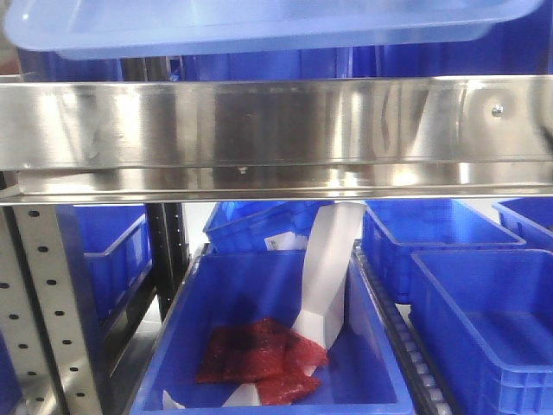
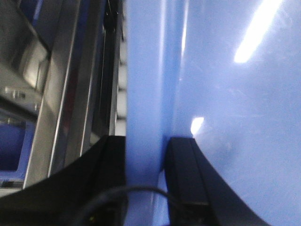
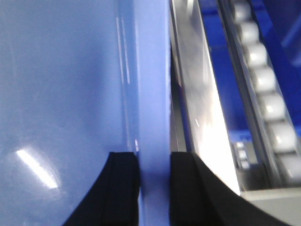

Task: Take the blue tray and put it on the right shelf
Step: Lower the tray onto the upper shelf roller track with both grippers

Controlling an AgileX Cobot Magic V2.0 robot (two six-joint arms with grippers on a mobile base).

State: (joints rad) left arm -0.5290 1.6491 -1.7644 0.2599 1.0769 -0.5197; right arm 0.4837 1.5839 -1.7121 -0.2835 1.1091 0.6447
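Two-armed grip: the left gripper (image 2: 146,150) and the right gripper (image 3: 154,162) each pinch the rolled rim of the blue tray (image 1: 259,26) between black fingers (image 3: 124,188). The tray spans the top of the front view, just above the right shelf (image 1: 259,130) and its brushed steel front edge; whether it rests there cannot be told. Below, a deep blue storage bin (image 1: 259,277) holds red packets (image 1: 259,354) and a white paper strip (image 1: 328,268). A rear bin's white label (image 1: 281,243) is too small to read. A roller track (image 3: 268,94) runs beside the tray's right rim.
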